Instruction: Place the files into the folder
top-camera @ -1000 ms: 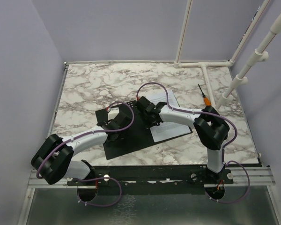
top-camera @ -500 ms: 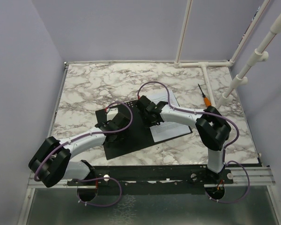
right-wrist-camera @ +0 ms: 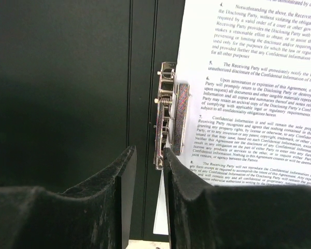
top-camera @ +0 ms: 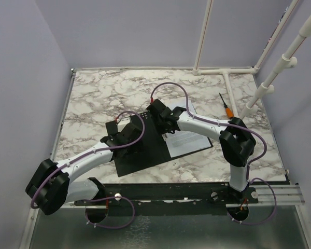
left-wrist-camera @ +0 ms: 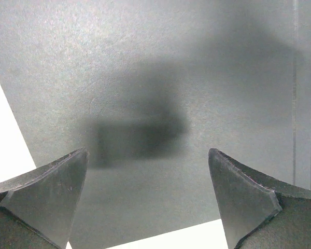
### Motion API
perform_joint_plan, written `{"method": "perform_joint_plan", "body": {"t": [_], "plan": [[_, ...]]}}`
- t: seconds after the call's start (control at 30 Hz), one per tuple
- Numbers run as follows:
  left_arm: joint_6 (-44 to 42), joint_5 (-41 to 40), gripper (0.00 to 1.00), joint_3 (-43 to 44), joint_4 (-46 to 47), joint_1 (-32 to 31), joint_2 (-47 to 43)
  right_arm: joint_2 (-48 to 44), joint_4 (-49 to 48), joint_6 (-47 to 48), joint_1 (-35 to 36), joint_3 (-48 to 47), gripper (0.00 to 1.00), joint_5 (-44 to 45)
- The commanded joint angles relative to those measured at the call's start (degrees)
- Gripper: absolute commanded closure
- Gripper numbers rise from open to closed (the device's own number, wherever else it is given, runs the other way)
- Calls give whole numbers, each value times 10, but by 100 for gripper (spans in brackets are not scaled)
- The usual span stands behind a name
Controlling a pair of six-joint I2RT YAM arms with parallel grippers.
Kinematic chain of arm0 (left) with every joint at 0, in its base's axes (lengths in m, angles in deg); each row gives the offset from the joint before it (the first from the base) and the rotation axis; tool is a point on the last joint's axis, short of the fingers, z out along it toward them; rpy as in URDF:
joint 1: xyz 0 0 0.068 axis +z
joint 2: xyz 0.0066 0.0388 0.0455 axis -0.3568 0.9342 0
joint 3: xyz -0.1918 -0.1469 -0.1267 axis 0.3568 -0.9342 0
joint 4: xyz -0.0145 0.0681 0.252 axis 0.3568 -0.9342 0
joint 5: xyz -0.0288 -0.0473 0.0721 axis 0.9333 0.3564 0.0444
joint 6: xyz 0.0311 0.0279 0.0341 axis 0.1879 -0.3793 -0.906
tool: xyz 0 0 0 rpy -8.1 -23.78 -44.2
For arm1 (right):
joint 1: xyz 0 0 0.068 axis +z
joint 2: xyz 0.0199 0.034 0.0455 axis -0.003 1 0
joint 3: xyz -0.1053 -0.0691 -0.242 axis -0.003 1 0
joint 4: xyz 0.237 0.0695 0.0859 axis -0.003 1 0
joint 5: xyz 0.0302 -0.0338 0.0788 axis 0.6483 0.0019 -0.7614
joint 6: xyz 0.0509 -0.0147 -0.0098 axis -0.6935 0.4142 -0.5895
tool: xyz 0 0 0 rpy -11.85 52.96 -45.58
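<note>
Marble table [top-camera: 93, 98], screwdriver [top-camera: 226, 106] far right: left gripper [left-wrist-camera: 147, 153] gapes over folder [left-wrist-camera: 145, 67], right gripper [right-wrist-camera: 149, 149] barely parted by clip [right-wrist-camera: 166, 122].

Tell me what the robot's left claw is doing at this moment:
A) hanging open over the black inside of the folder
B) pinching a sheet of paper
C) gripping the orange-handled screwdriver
A: the left gripper has its two fingers wide apart with nothing between them, and only the dark inner face of the folder lies below it.
</note>
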Motion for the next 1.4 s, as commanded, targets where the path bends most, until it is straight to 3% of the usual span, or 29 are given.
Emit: {"method": "perform_joint_plan", "body": {"t": [0.0, 0.3, 0.73, 1.07, 1.37], "plan": [[-27, -17, 1, 46, -38, -2, -34, -2, 14, 4, -7, -27, 68, 15], [-93, -67, 1, 130, -104, -1, -95, 48, -4, 0, -25, -49, 69, -26], [-149, -85, 1, 154, -118, -1, -140, 84, -9, -7, -32, -50, 71, -34], [-142, -83, 1, 142, -118, -1, -146, 102, -10, -9, -32, -54, 79, -37], [-129, -83, 1, 135, -118, -1, -148, 105, -4, -8, -32, -54, 94, -20]]}}
